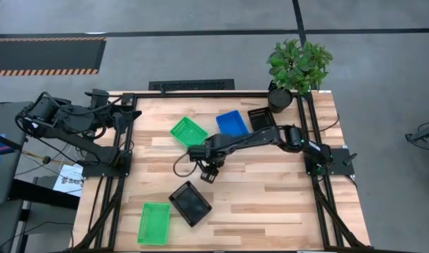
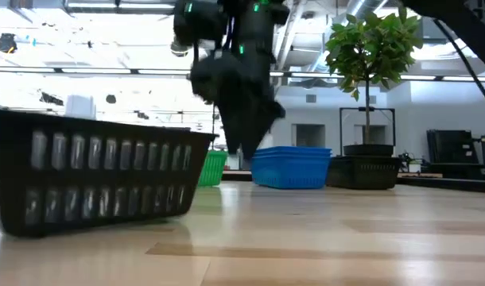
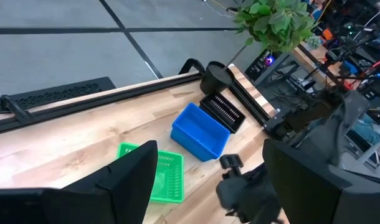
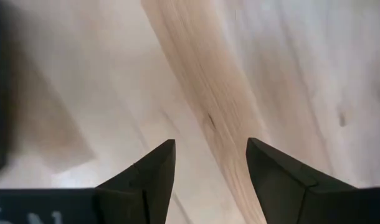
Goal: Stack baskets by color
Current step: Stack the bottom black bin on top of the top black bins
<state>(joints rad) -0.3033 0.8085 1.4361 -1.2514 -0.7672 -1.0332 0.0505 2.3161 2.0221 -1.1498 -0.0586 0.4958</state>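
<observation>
On the bench (image 1: 271, 204), shallow mesh baskets: green (image 1: 154, 223), black (image 1: 190, 203), blue (image 1: 232, 123). Right gripper (image 1: 208, 175) jaws released, empty. Left gripper (image 1: 130, 116) jaws apart too.

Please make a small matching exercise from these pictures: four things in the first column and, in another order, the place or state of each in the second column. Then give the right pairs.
1. blue basket
2. plant pot
3. right gripper
4. left gripper

A. at the table's far right corner
B. open above bare wood at mid-table
C. open, waiting at the table's left edge
D. between a green basket and a black basket

Pairs: 1-D, 2-A, 3-B, 4-C
</observation>
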